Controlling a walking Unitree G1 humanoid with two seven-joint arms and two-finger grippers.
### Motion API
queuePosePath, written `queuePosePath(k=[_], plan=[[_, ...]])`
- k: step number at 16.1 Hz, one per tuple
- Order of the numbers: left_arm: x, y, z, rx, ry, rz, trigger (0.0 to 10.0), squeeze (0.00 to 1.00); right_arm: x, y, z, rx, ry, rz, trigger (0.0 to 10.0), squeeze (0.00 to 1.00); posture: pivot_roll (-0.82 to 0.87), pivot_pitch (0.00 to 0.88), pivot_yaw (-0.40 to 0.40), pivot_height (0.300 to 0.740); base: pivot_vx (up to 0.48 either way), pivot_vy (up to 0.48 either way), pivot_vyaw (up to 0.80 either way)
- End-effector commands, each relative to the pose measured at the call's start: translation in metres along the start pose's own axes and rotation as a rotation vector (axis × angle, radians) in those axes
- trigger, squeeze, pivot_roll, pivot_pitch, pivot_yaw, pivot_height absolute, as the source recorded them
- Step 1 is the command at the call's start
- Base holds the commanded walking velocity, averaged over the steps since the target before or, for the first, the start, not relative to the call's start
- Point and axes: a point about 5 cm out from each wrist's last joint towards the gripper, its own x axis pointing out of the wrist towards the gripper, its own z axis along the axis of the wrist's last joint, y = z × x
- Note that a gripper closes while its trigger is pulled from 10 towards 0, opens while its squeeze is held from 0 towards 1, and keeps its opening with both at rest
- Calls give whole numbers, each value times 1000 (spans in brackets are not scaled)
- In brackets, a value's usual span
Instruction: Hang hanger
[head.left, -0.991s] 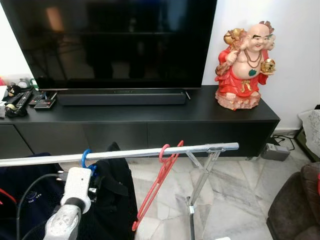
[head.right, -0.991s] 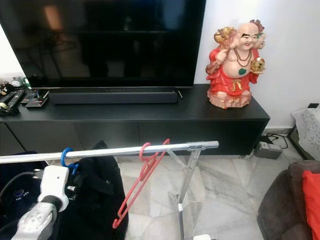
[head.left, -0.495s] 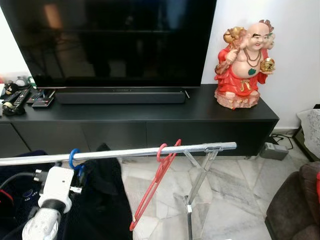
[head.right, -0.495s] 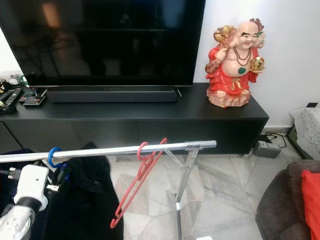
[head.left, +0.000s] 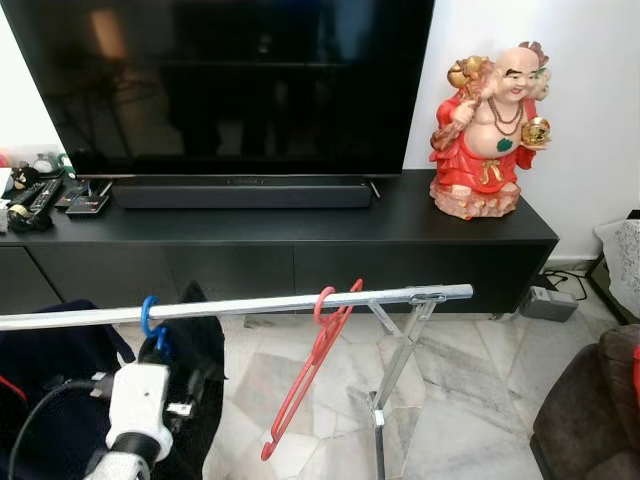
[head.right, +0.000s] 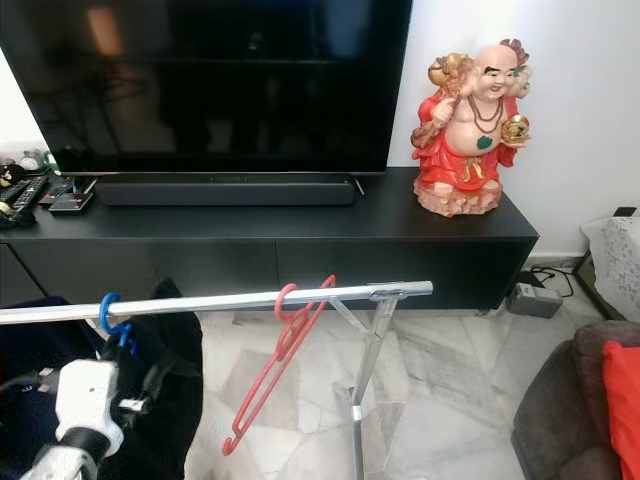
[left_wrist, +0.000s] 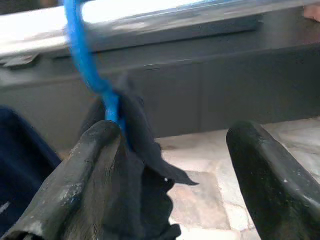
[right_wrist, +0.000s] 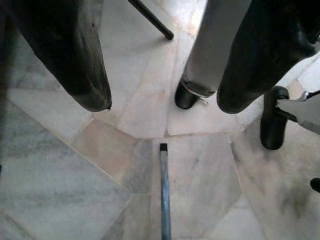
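Note:
A silver rail (head.left: 270, 303) crosses in front of me on a folding stand. A blue hanger (head.left: 150, 314) hooks over the rail toward its left and carries a black garment (head.left: 197, 352). Further right an empty red hanger (head.left: 316, 368) hangs tilted. My left arm's white wrist (head.left: 140, 405) sits just below the blue hook. In the left wrist view my left gripper (left_wrist: 172, 132) is open, and the blue hanger's neck (left_wrist: 89, 70) and the garment (left_wrist: 142, 155) lie against one finger (left_wrist: 92, 175). My right gripper (right_wrist: 162, 105) hangs open, pointing at the floor.
Behind the rail stands a long black TV console (head.left: 300, 235) with a TV, a soundbar, remotes (head.left: 35, 195) and a red statue (head.left: 488, 130). The rack's stand (head.left: 395, 375) rises from marble floor. A dark blue garment (head.left: 45, 400) hangs at left, and a brown sofa (head.left: 590, 410) sits at right.
The blue hanger with the black garment slid left along the rail. My left wrist followed it and rose a little. The red hanger stayed put.

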Motion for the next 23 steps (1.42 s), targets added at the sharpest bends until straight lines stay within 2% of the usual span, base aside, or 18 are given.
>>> queuePosePath(k=[1,4,6,8,10,12,15,18,19,21,23], plan=[[-2,7,3,9,-7,50,10000,0,0,0,0,0,-6,3,10000,0,132,0,9,740,0,0,0],[-10,4,-4,19,14,45,10000,0,0,0,2,15,-16,5,10000,0,128,0,12,740,0,0,0],[-7,5,-1,25,7,50,10000,0,2,12,7,7,-22,19,10000,0,134,0,14,740,0,0,0],[-6,5,-3,23,22,60,10000,0,5,36,13,-18,-31,52,10000,0,130,0,20,740,0,0,0],[-7,4,-4,21,27,56,10000,0,5,51,16,-56,-32,69,10000,0,132,0,22,740,0,0,800],[-6,4,-4,20,29,58,10000,0,5,62,18,-33,-33,84,10000,0,139,0,22,740,0,122,678],[-5,5,-4,22,29,59,10000,0,6,65,21,-3,-37,79,10000,0,139,0,21,740,0,270,0],[-4,4,-5,21,30,54,10000,0,6,53,29,8,-56,64,10000,0,136,0,21,740,0,269,0],[-4,4,-5,21,30,53,10000,0,6,42,27,9,-56,51,10000,0,136,0,20,740,0,274,0],[-4,3,-5,20,32,51,10000,0,3,5,21,11,-49,7,10000,0,136,0,20,740,0,268,0],[-4,2,-5,17,34,51,10000,0,-2,-22,13,16,-36,-24,10000,0,138,0,17,740,0,274,0]])
